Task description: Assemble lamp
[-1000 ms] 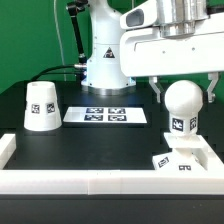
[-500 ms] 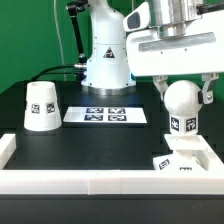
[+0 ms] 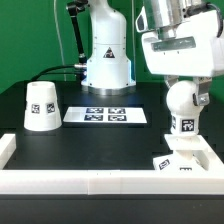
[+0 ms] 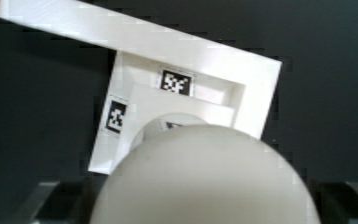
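Note:
The round white bulb point(image 3: 182, 100) stands upright on its tagged neck on the flat base block point(image 3: 186, 161) at the exterior view's right, near the front corner. My gripper point(image 3: 184, 93) comes down from above, its fingers against both sides of the bulb's globe, shut on it. In the wrist view the bulb point(image 4: 202, 180) fills the near part, with a dark finger at each side, and the tagged base point(image 4: 144, 100) lies beyond it. The cone shade point(image 3: 40, 105) stands alone at the exterior view's left.
The marker board point(image 3: 105, 115) lies flat in the middle behind. The white robot pedestal point(image 3: 107, 55) stands at the back. A low white wall point(image 3: 90, 182) runs along the front and round the corner beside the base.
The fingers were already shut on the bulb and have stayed so. The hand has turned and shifted slightly over the bulb. The shade has not moved.

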### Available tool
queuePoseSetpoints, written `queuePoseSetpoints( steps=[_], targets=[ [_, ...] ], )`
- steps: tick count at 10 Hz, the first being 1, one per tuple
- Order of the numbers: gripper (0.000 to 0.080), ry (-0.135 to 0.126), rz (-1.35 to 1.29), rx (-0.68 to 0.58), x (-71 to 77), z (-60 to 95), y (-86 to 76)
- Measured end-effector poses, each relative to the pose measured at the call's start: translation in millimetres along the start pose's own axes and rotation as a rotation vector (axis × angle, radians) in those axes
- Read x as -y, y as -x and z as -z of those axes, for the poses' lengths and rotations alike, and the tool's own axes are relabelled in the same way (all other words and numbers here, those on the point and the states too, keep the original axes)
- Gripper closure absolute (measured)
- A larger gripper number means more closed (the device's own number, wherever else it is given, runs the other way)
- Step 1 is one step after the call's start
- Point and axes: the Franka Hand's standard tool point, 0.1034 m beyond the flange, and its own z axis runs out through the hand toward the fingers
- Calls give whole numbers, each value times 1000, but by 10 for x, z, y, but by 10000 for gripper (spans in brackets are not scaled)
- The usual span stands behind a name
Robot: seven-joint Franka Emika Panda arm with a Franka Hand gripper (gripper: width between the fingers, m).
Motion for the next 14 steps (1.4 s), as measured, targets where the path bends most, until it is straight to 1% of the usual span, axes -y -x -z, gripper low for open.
queuePoseSetpoints(
  steps=[1, 2, 4, 7, 8, 11, 12, 13, 14],
  targets=[
    [214, 0, 24, 0, -1, -3, 3],
    [117, 1, 25, 0, -2, -4, 3],
    [103, 9, 302, -6, -11, -13, -23],
    [101, 28, 598, -19, -9, -27, 30],
    [101, 27, 636, -17, -12, -26, 17],
    [101, 29, 855, -15, -14, -27, 11],
    [101, 40, 969, -20, -16, -27, 7],
    [101, 62, 1095, -33, -20, -28, 4],
    [101, 77, 1207, -40, -19, -27, -1]
  ],
)
